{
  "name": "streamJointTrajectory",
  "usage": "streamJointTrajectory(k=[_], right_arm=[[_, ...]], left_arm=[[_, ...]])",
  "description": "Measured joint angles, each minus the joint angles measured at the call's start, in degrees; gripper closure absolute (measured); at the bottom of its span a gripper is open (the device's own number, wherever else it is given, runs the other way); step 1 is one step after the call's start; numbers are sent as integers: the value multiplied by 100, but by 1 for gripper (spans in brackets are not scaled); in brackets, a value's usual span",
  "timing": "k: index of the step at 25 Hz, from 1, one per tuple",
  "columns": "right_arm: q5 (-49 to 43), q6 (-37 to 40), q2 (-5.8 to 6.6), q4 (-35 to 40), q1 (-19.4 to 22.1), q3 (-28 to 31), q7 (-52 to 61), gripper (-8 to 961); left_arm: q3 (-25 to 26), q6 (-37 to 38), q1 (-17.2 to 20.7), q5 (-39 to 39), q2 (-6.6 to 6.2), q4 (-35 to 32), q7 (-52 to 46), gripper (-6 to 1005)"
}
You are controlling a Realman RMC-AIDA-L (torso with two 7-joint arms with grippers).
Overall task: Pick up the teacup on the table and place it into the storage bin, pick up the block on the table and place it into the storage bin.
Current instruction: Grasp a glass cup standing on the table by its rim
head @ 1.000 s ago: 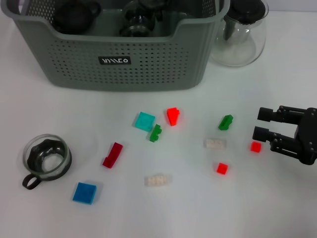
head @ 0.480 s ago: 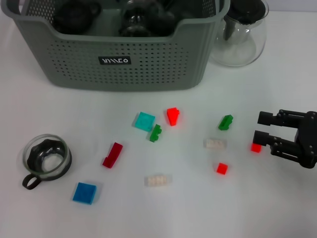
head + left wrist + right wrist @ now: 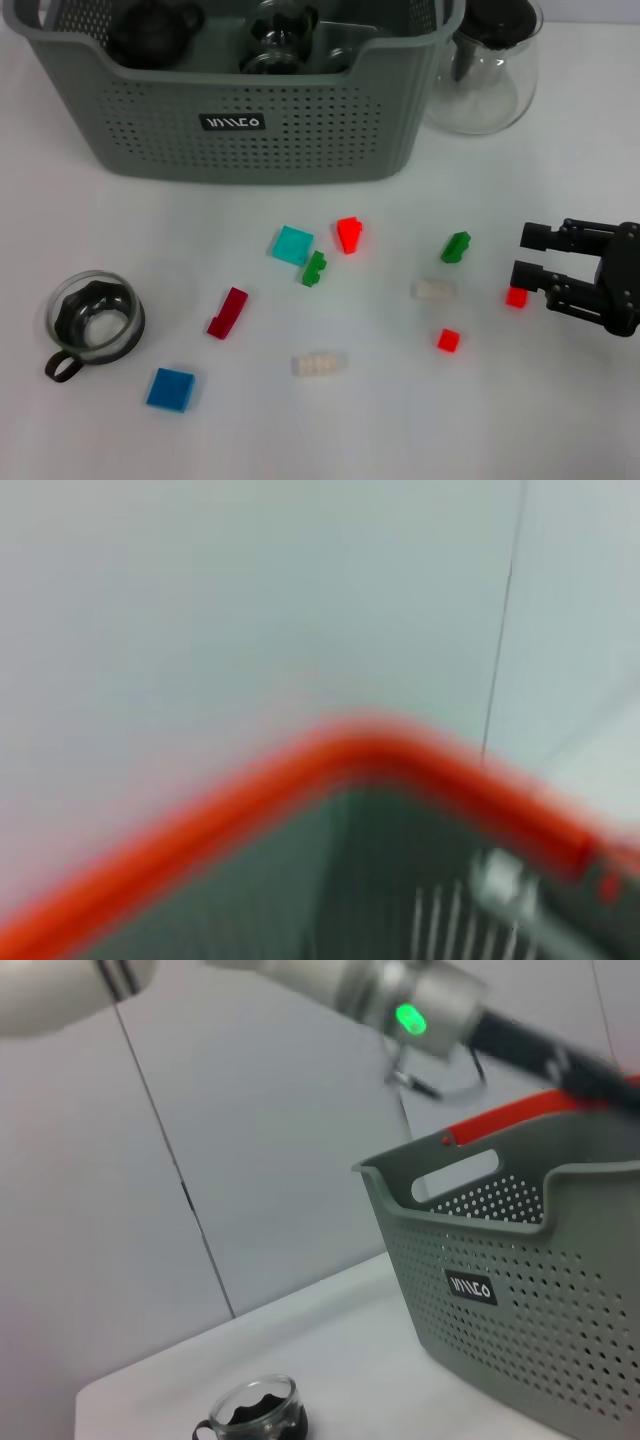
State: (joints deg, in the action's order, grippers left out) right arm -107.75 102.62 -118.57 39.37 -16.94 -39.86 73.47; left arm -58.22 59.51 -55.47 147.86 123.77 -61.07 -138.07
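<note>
Now | right gripper [image 3: 524, 253] at table's right edge, fingers apart, empty, beside red block [image 3: 516, 296] | teacup [image 3: 93, 318], blocks not yet in bin [image 3: 250, 130]

Clear glass teapot [image 3: 487, 75] on the white table [image 3: 400, 430], beside perforated basket.

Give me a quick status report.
Right gripper open, beside red block. Left gripper out of head view. Teacup on table, outside bin. Nothing blocking.
</note>
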Motion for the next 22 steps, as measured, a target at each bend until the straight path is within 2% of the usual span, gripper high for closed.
streamJointTrajectory(k=[1, 4, 7, 10, 12, 14, 19, 22], right_arm=[[0, 2, 1, 0, -3, 5, 0, 419], [0, 3, 0, 0, -19, 46, 0, 419], [0, 6, 0, 0, -27, 73, 0, 419], [-1, 19, 0, 0, -23, 75, 0, 419], [-1, 33, 0, 0, -9, 75, 0, 419], [-1, 36, 0, 0, -7, 76, 0, 419], [-1, 19, 1, 1, -19, 75, 36, 418], [-1, -2, 0, 0, -39, 75, 44, 418]], left_arm=[[99, 215, 356, -511, 13, -486, 211, 677], [661, 1284, 1194, -2920, -166, -1339, 873, 678], [1754, 2933, 1625, -4591, -305, -1213, 1484, 677], [2835, 4490, 1888, -5333, -406, -814, 1958, 677], [3232, 5185, 2224, -5317, -443, -684, 2276, 677], [3310, 5412, 2647, -4860, -409, -807, 2732, 677], [3324, 5316, 3439, -3039, -96, -1424, 4087, 677], [3385, 5228, 3639, -2377, 9, -1623, 4440, 677]])
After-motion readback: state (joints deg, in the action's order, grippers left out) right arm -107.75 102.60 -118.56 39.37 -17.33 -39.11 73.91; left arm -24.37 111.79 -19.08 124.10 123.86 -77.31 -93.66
